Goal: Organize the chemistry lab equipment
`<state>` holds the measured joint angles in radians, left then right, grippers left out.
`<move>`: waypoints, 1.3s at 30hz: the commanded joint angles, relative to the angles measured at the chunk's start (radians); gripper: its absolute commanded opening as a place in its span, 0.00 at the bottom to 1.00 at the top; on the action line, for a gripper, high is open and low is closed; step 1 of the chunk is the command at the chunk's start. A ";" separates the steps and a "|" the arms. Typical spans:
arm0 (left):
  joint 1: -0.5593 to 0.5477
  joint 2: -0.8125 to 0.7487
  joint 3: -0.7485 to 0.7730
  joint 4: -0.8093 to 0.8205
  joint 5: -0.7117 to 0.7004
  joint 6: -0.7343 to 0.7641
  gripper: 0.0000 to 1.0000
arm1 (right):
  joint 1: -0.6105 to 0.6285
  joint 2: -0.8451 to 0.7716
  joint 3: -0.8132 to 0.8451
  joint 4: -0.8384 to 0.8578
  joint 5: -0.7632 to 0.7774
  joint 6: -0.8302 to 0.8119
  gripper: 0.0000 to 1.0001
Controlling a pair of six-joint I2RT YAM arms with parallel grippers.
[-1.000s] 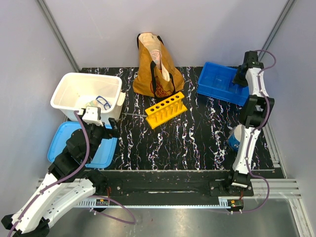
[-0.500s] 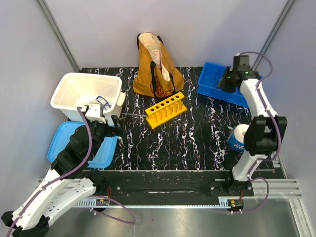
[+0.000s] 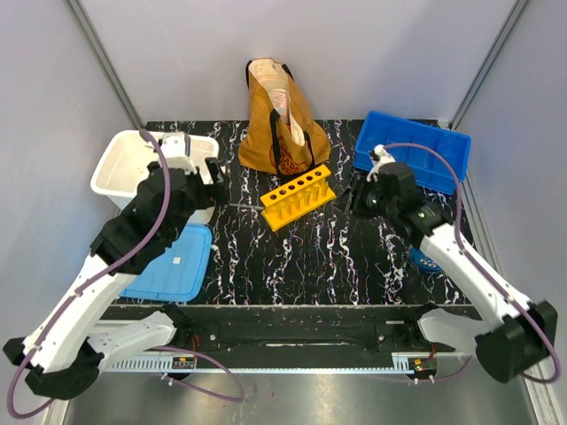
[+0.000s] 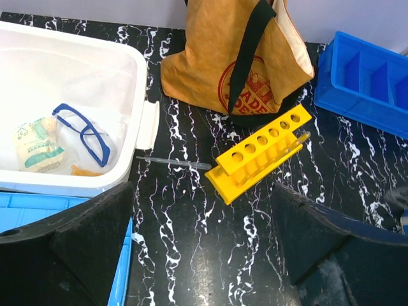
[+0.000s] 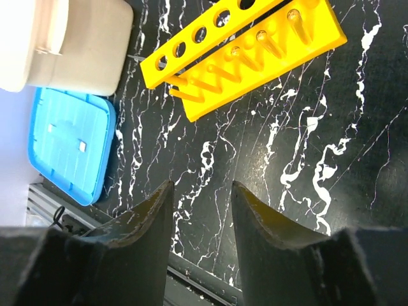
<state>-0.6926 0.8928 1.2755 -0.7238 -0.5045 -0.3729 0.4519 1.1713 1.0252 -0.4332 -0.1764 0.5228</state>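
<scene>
The yellow six-hole rack (image 3: 299, 197) lies on the black marbled table; it also shows in the left wrist view (image 4: 261, 153) and the right wrist view (image 5: 242, 54). A thin clear pipette (image 4: 172, 163) lies on the table between the white bin and the rack. A row of yellow pegs runs along the rack's near side. My left gripper (image 3: 211, 173) hangs by the white bin's right edge, open wide and empty (image 4: 204, 255). My right gripper (image 3: 353, 195) is just right of the rack, open and empty (image 5: 201, 188).
A white bin (image 3: 120, 159) at the left holds blue safety glasses (image 4: 83, 131) and a packet (image 4: 35, 143). Its blue lid (image 3: 173, 266) lies in front of it. A brown tote bag (image 3: 279, 119) stands behind the rack. A blue divided bin (image 3: 412, 150) is at the back right, and a blue-white roll (image 3: 425, 258) at the right.
My left arm rose from over the blue lid to the white bin's right edge. My right arm swung from the blue bin up to just right of the rack.
</scene>
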 commanded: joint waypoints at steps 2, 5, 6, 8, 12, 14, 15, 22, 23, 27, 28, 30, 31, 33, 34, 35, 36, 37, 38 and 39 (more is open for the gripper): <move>0.005 0.116 0.133 -0.046 -0.094 -0.158 0.88 | 0.008 -0.174 -0.108 0.117 0.037 0.037 0.49; 0.015 0.182 0.156 -0.054 -0.111 -0.289 0.87 | 0.008 -0.217 -0.128 0.100 0.044 0.000 0.53; 0.016 0.202 0.156 -0.061 -0.120 -0.335 0.86 | 0.008 -0.225 -0.125 0.085 0.055 -0.009 0.54; 0.024 0.242 0.154 -0.069 -0.137 -0.435 0.83 | 0.007 -0.246 -0.125 0.067 0.066 -0.024 0.55; 0.067 0.359 0.214 -0.135 -0.126 -0.560 0.75 | 0.007 -0.291 -0.148 0.068 0.051 -0.009 0.66; 0.082 0.447 0.275 -0.237 -0.156 -0.648 0.70 | 0.007 -0.314 -0.177 0.088 0.064 0.017 0.71; 0.091 0.489 0.310 -0.285 -0.169 -0.702 0.70 | 0.007 -0.323 -0.186 0.100 0.077 0.034 0.73; 0.145 0.762 0.475 -0.404 -0.132 -0.831 0.60 | 0.007 -0.318 -0.191 0.076 0.058 0.063 0.78; 0.145 0.797 0.484 -0.401 -0.131 -0.848 0.60 | 0.008 -0.320 -0.189 0.070 0.055 0.062 0.78; 0.151 0.882 0.487 -0.368 -0.095 -0.899 0.63 | 0.007 -0.340 -0.197 0.065 0.045 0.057 0.79; 0.153 0.897 0.486 -0.358 -0.079 -0.919 0.63 | 0.007 -0.349 -0.198 0.063 0.045 0.056 0.80; 0.166 0.932 0.476 -0.359 -0.065 -0.971 0.63 | 0.007 -0.364 -0.201 0.062 0.048 0.048 0.80; 0.176 0.949 0.470 -0.377 -0.059 -1.018 0.63 | 0.007 -0.369 -0.203 0.057 0.048 0.045 0.81; 0.208 0.982 0.463 -0.375 -0.016 -1.052 0.62 | 0.007 -0.378 -0.209 0.057 0.045 0.031 0.81; 0.218 1.003 0.466 -0.373 0.004 -1.067 0.60 | 0.007 -0.383 -0.212 0.062 0.046 0.029 0.81; 0.229 1.020 0.475 -0.373 0.020 -1.078 0.58 | 0.008 -0.380 -0.212 0.065 0.049 0.029 0.81; 0.235 1.038 0.484 -0.374 0.023 -1.087 0.56 | 0.007 -0.377 -0.209 0.065 0.046 0.029 0.81; 0.238 1.054 0.489 -0.374 0.021 -1.097 0.55 | 0.007 -0.374 -0.202 0.062 0.043 0.023 0.81; 0.239 1.063 0.496 -0.371 0.015 -1.106 0.55 | 0.007 -0.369 -0.194 0.057 0.040 0.016 0.81; 0.239 1.075 0.499 -0.368 0.011 -1.112 0.55 | 0.008 -0.364 -0.189 0.051 0.040 0.013 0.81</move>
<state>-0.4667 1.9316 1.7218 -1.0916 -0.5156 -1.4010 0.4526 0.8017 0.8162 -0.3904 -0.1238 0.5690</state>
